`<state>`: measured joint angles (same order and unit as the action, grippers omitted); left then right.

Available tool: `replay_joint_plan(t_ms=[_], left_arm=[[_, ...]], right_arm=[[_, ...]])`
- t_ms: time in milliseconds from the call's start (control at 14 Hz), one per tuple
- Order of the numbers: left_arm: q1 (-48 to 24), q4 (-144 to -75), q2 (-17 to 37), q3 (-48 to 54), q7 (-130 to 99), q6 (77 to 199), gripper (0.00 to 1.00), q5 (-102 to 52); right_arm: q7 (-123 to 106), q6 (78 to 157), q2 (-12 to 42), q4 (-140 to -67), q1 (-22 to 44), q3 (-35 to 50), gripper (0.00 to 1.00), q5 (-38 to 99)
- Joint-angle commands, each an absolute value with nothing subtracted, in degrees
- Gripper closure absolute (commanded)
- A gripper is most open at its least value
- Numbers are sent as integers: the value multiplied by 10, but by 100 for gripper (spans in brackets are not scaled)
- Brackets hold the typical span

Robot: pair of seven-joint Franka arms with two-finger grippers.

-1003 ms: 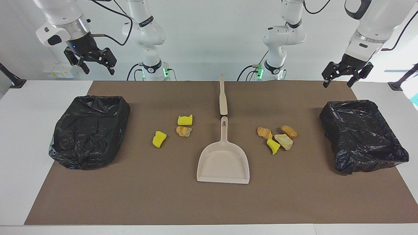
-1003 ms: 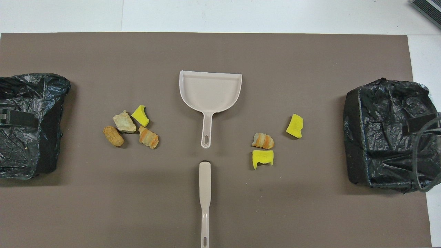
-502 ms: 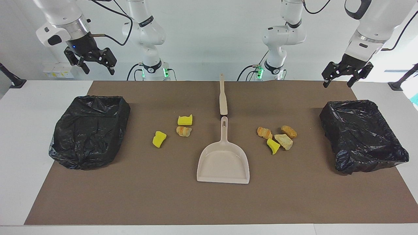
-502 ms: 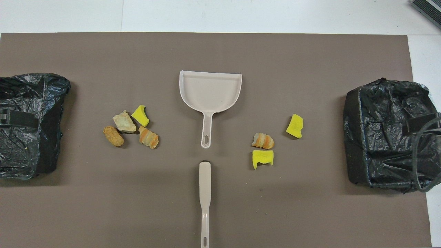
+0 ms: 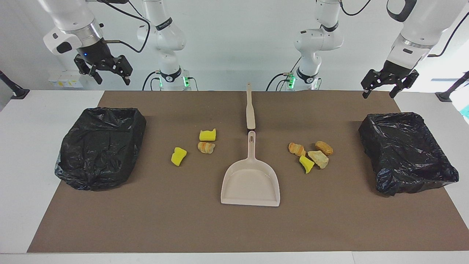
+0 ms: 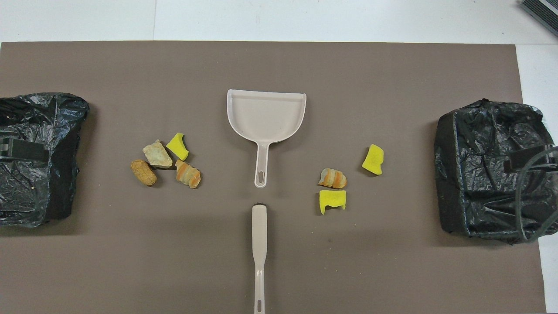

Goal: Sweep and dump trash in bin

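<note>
**Sweep Yet to Begin as Arms Hung Above Bins**

While nothing had been swept, both grippers hung empty, fingers spread: the right gripper [image 5: 109, 71] over the table's edge by one black-bagged bin [image 5: 100, 146], the left gripper [image 5: 389, 85] by the other bin [image 5: 406, 152]. Nearest the robots lay the brush [image 5: 250, 108], then the trash [image 5: 310, 154], then the dustpan [image 5: 251, 181]. Next, probably, each tool needed grasping. Only the right gripper had shifted, slightly, since a second earlier.
</note>
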<state>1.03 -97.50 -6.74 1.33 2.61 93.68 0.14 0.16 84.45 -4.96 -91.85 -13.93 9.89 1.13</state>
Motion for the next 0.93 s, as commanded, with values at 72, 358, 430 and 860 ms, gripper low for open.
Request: replay_joint_plan(t_ms=[72,358,430,860], left_arm=[[5,-971,-69,9,28,926,0,8],[5,-971,-69,9,28,926,0,8],[5,-971,-69,9,28,926,0,8],[-5,-981,-80,15,27,890,0,4]], right_arm=[[4,870,-70,-952,-135,100,0,16],[-33,851,-70,-949,-122,101,0,-11],[-33,836,-70,-945,-122,101,0,-14],[-43,804,-46,-914,-92,103,0,-14]])
